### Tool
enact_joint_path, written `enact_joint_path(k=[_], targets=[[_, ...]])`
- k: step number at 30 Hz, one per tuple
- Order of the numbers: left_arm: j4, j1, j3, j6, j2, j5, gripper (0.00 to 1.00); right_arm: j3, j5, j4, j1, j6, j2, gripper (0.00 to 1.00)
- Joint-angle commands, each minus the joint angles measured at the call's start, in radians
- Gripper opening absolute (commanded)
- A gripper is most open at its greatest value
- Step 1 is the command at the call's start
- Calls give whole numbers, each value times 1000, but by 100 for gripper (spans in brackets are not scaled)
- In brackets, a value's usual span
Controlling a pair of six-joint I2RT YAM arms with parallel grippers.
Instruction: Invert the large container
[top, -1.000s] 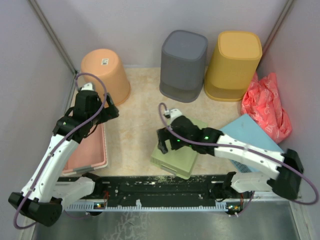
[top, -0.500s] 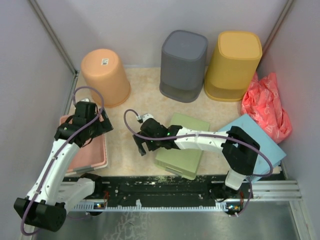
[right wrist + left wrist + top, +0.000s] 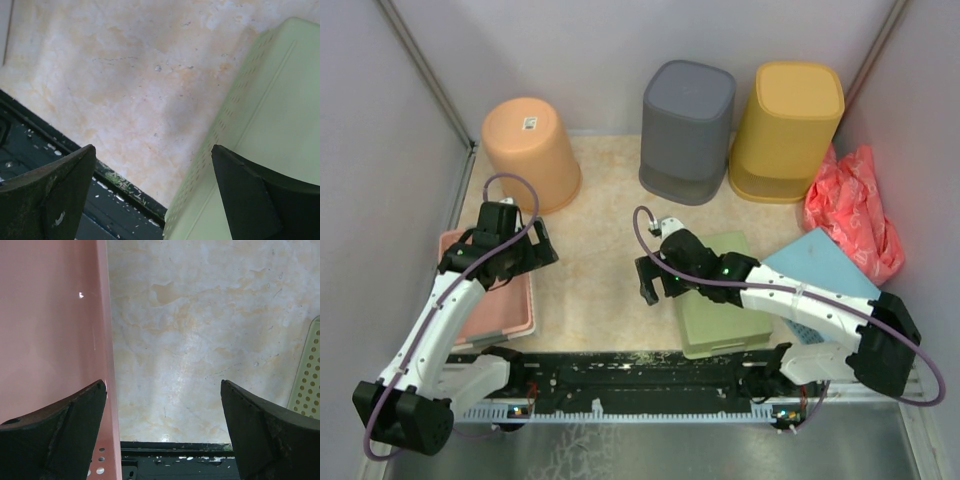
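Green perforated container [image 3: 718,318] [image 3: 270,125] [image 3: 307,375] sits on the table [image 3: 590,285] at near centre, just right of the middle. Its near edge is close to the black rail [image 3: 650,375]. We see a flat closed face on top and holed side walls, so it looks bottom-up. The right arm crosses over its far end.

Right gripper [image 3: 655,288] [image 3: 152,200] is at the container's far-left corner with its jaws spread wide and nothing clamped. In the wrist view one finger [image 3: 255,200] hangs over the green top and the other over bare table. We cannot tell whether either touches.

Left gripper [image 3: 530,258] [image 3: 162,435] is well apart on the left. It is also released and empty, and it straddles the right rim of the pink tray [image 3: 490,310] [image 3: 50,315]. One finger is above the tray and the other above the table. The pink tray lies along the left wall.

Along the back wall we see three bins, all bottom-up:
- Orange bucket [image 3: 530,150] on the left.
- Grey bin [image 3: 687,125] in the middle.
- Yellow bin [image 3: 787,125] beside the grey one.

A red plastic bag [image 3: 855,210] is bunched against the right wall. A light blue flat board [image 3: 820,262] lies just right of the green container, partly under the right arm.
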Motion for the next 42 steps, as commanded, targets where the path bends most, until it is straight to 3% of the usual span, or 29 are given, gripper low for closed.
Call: enact_joint_path(k=[1, 7, 11, 19, 28, 34, 42], targets=[[38, 7, -5, 24, 0, 45, 100, -22, -107, 46, 10, 5, -52, 98], [29, 7, 11, 31, 5, 29, 100, -17, -121, 68, 83, 21, 45, 98], [15, 7, 21, 38, 1, 18, 100, -23, 7, 36, 81, 8, 114, 99], [29, 7, 19, 39, 0, 32, 100, -18, 93, 57, -85, -132, 207, 99], [35, 7, 18, 45, 8, 30, 100, 55, 64, 123, -235, -179, 285, 99], [30, 7, 26, 47, 5, 25, 100, 149, 48, 90, -257, -133, 338, 99], [-29, 7, 77, 48, -29, -4, 100, 188, -140, 108, -255, -65, 207, 98]])
